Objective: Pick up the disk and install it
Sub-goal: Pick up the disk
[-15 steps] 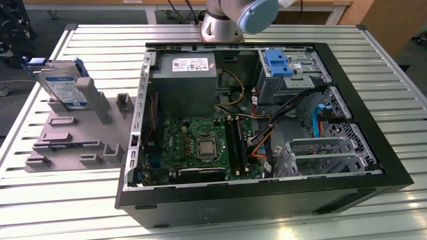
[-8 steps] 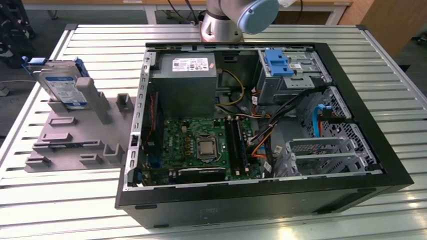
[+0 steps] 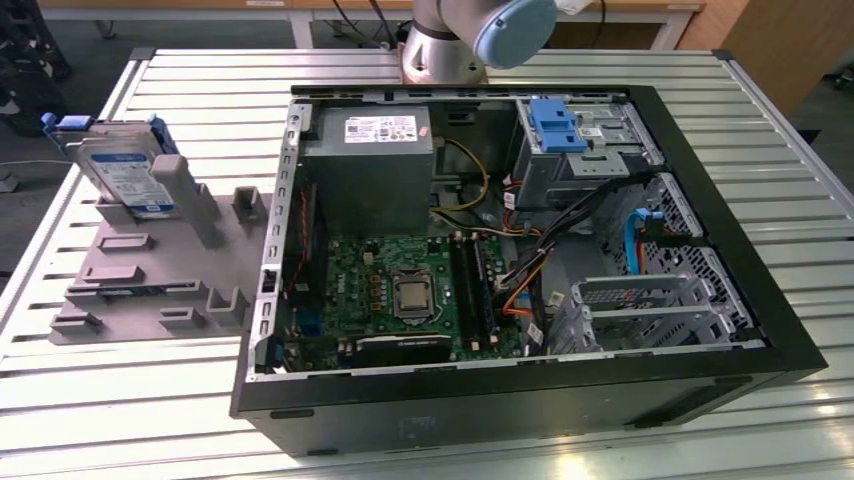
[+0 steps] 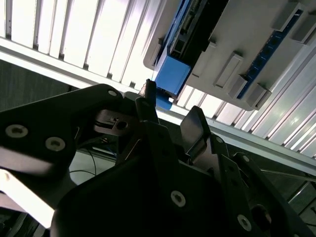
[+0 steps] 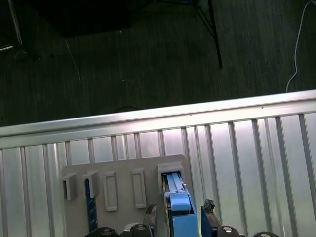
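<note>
One disk (image 3: 123, 172) stands upright in one grey holder (image 3: 134, 290) at the exterior view's left — one open computer case (image 3: 787, 340) lies right of it. In the first wrist view the gripper's (image 5: 178, 212) two fingers (image 5: 207, 210) are apart — the disk's blue edge shows between them.

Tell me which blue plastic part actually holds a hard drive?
The disk propped in the grey rack at the exterior view's left; the blue latch inside the computer case carries no drive.

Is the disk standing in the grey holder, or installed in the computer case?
In the holder. The disk stands on edge in the grey holder, outside the open computer case.
</note>
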